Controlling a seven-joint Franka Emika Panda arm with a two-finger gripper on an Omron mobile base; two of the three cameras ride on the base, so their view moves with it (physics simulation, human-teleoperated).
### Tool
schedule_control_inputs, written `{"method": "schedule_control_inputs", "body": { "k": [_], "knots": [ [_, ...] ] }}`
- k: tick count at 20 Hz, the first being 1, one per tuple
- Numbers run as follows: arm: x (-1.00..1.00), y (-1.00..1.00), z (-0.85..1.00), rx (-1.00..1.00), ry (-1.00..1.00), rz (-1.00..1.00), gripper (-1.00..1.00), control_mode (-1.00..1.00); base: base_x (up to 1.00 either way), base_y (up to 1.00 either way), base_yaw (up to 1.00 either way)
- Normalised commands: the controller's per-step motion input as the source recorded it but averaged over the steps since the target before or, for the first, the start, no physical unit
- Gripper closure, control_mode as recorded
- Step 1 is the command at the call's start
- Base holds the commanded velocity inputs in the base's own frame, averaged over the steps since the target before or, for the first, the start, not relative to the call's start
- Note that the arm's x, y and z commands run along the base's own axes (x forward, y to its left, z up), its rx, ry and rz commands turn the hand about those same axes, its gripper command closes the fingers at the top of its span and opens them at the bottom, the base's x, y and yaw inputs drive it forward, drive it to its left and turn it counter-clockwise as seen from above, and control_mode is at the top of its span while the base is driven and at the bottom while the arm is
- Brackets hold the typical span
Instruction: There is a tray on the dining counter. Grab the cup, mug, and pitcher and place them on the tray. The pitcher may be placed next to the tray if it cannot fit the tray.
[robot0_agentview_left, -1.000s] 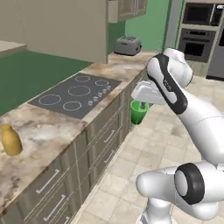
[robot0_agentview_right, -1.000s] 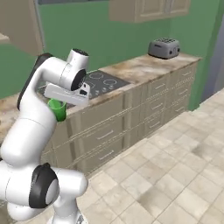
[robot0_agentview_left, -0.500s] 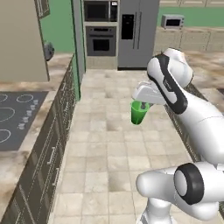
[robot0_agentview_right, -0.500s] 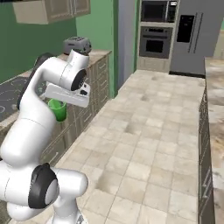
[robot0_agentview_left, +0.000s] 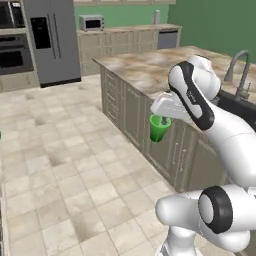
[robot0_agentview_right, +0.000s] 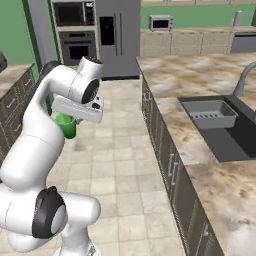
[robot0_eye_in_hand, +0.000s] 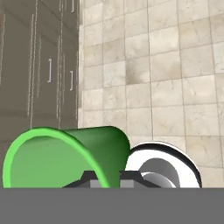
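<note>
One item, the green cup (robot0_agentview_left: 159, 128), hangs upright in the gripper (robot0_agentview_left: 161, 118), whose jaws are clamped on its rim, over the tiled floor (robot0_agentview_left: 75, 165). Since a second ago the base has swung from the stove side toward the dining counter (robot0_agentview_right: 200, 85) with its sink (robot0_agentview_right: 220, 120); delivery is probably next, with no tray visible yet.

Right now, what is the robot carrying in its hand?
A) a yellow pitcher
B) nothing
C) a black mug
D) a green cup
D: the gripper is shut on the rim of the green cup, which hangs in the air above the floor beside the dining counter.
</note>
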Motion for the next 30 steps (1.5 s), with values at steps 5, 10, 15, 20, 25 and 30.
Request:
{"method": "schedule_control_inputs", "body": {
  "k": [5,10,15,20,25,30],
  "knots": [
    [0.00,0.00,0.00,0.00,0.00,0.00,1.00,1.00,-0.06,0.00,-0.72],
    [0.00,0.00,0.00,0.00,0.00,0.00,1.00,1.00,-0.07,0.00,-0.72],
    [0.00,0.00,0.00,0.00,0.00,0.00,1.00,1.00,-0.08,0.00,-0.72],
    [0.00,0.00,0.00,0.00,0.00,0.00,1.00,1.00,-0.10,0.00,-0.72],
    [0.00,0.00,0.00,0.00,0.00,0.00,1.00,1.00,-0.08,0.00,-0.70],
    [0.00,0.00,0.00,0.00,0.00,0.00,1.00,1.00,-0.23,-0.38,-0.50]
  ]
}}
